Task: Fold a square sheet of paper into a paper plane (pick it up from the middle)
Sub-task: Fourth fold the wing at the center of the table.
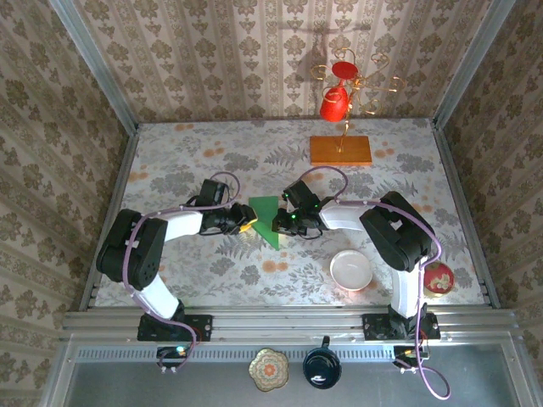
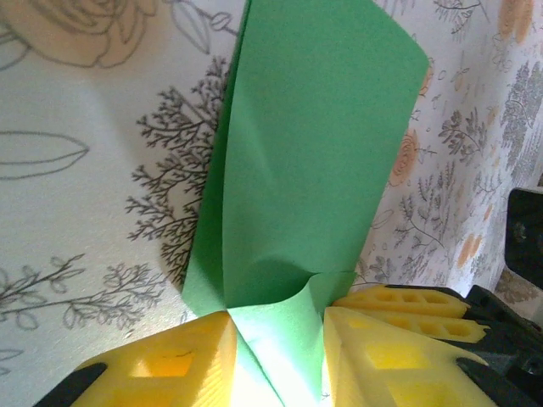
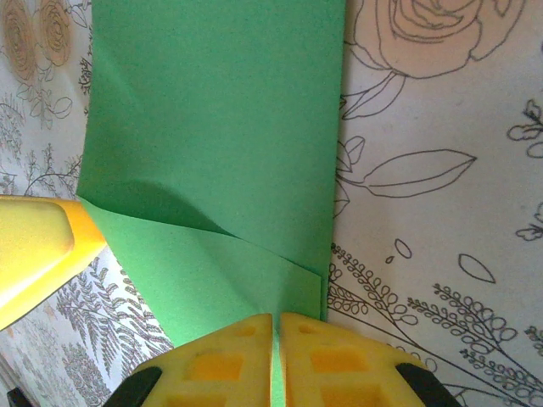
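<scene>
**Floral surface [image 1: 187,165] with a partly folded green sheet of paper [image 1: 265,219] at its middle**

Damask wallpaper is seen on the walls around the surface, which is covered in a pale flower print. The green sheet of paper is laid near the centre, between the two arms. From above it is seen as a triangle with its point toward the near edge. One layer is folded over, and a raised crease is shown in both wrist views.

The left gripper [image 1: 244,219] is placed at the sheet's left edge. Its yellow fingers [image 2: 170,365] are parted narrowly. A curled corner of the paper is lodged in the gap, and no firm pinch can be made out. The right gripper [image 1: 284,222] is set at the sheet's right edge. Its fingers [image 3: 339,365] are pressed together, with a thin edge of the paper caught between them.

Farther back, a gold wire stand [image 1: 344,127] is mounted on an orange wooden slab [image 1: 340,150], and a red mug [image 1: 334,103] is hung from it. A white bowl [image 1: 350,270] is set near the right arm, well apart from the paper, and a small red dish [image 1: 439,278] is placed to its right. On the near ledge a patterned plate [image 1: 270,370] and a dark blue mug [image 1: 322,369] are laid side by side.
</scene>
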`<act>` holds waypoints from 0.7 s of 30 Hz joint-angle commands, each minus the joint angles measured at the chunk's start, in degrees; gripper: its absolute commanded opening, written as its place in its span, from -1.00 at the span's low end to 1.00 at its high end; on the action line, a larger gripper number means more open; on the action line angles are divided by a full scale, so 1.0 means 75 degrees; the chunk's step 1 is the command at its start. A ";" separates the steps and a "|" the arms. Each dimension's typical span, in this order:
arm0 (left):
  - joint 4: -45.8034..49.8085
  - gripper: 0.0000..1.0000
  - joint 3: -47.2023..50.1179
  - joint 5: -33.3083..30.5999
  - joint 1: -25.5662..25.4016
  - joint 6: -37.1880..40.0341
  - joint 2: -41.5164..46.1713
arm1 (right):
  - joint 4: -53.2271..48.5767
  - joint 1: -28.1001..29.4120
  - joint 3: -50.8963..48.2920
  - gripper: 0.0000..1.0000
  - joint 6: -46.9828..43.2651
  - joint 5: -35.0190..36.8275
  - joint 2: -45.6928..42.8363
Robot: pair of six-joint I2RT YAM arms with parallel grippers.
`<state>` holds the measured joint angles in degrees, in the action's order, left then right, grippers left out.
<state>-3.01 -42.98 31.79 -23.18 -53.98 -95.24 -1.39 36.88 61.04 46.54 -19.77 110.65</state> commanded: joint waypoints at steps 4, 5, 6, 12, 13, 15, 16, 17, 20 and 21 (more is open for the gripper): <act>-0.0198 -0.30 -0.0209 0.0378 0.0020 0.0236 -0.0176 | -0.0079 -0.0043 0.0107 -0.73 0.0052 0.0116 0.0147; -0.0345 -0.30 -0.0179 0.0460 0.0038 0.0236 -0.0169 | -0.0074 -0.0043 0.0089 -0.73 0.0052 0.0116 0.0153; -0.0459 -0.30 -0.0154 0.0540 0.0055 0.0236 -0.0177 | -0.0073 -0.0043 0.0078 -0.74 0.0048 0.0116 0.0162; -0.0737 -0.29 -0.0149 0.0967 0.0158 0.0800 -0.0266 | -0.0063 -0.0100 0.0042 -0.74 0.0046 0.0116 0.0172; -0.0745 -0.30 -0.0163 0.1047 0.0180 0.0929 -0.0294 | -0.0052 -0.0101 0.0042 -0.74 0.0052 0.0104 0.0165; -0.0763 -0.30 -0.0207 0.1226 0.0229 0.1197 -0.0375 | -0.0026 -0.0113 0.0019 -0.74 0.0034 0.0095 0.0143; -0.0716 -0.29 -0.0244 0.1304 0.0252 0.1330 -0.0432 | -0.0030 -0.0113 0.0018 -0.74 0.0030 0.0084 0.0136; -0.0713 -0.30 -0.0268 0.1404 0.0275 0.1431 -0.0497 | -0.0015 -0.0122 0.0018 -0.74 0.0028 0.0081 0.0130; -0.0701 -0.30 -0.0338 0.1653 0.0323 0.1646 -0.0674 | 0.0018 -0.0135 0.0007 -0.74 0.0014 0.0041 0.0115; -0.0695 -0.30 -0.0361 0.1737 0.0325 0.1705 -0.0715 | 0.0030 -0.0137 0.0006 -0.74 0.0005 0.0026 0.0109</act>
<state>-7.94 -43.79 41.01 -21.23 -45.23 -99.48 -1.34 36.40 61.04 46.54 -19.88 110.65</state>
